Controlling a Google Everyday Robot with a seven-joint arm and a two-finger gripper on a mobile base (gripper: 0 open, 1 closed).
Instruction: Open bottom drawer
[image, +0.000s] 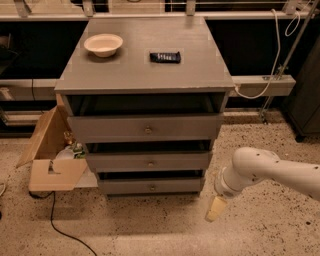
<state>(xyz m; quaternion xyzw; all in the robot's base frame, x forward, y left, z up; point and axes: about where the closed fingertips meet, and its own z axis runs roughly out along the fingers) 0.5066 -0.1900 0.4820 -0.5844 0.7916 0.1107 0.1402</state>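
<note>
A grey wooden cabinet (145, 70) holds three stacked drawers. The bottom drawer (125, 186) is the lowest and narrowest front, with a small round metal knob (152, 187) at its centre. It stands slightly out, like the two above it. My gripper (216, 208) hangs low at the end of the white arm (265, 172), just right of the cabinet's lower right corner, near the floor. It is level with the bottom drawer and apart from it.
The middle drawer (115, 162) and top drawer (110, 127) sit above. A white bowl (103, 44) and a black remote (165, 57) lie on the cabinet top. An open cardboard box (52, 150) with bottles stands left of the cabinet. A black cable (60, 225) runs over the speckled floor.
</note>
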